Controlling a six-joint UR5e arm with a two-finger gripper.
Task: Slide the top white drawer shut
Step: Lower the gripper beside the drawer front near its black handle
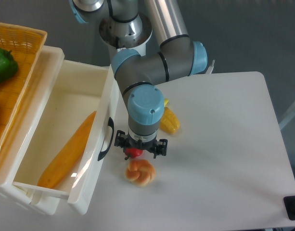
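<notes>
The top white drawer (96, 166) stands pulled far out at the left, its front panel facing right with a black arched handle (107, 138). A long orange vegetable (70, 151) lies inside it. My gripper (139, 150) points straight down just right of the handle, apart from it, over a small red fruit (134, 153) that it largely hides. The jaws look spread, with the black links sticking out on both sides and nothing held.
A braided bread roll (141, 172) lies just below the gripper, and a yellow corn piece (169, 120) just behind it. An orange wicker basket (22, 43) with a green pepper (3, 65) sits on the cabinet top at left. The white table (224, 144) extends right.
</notes>
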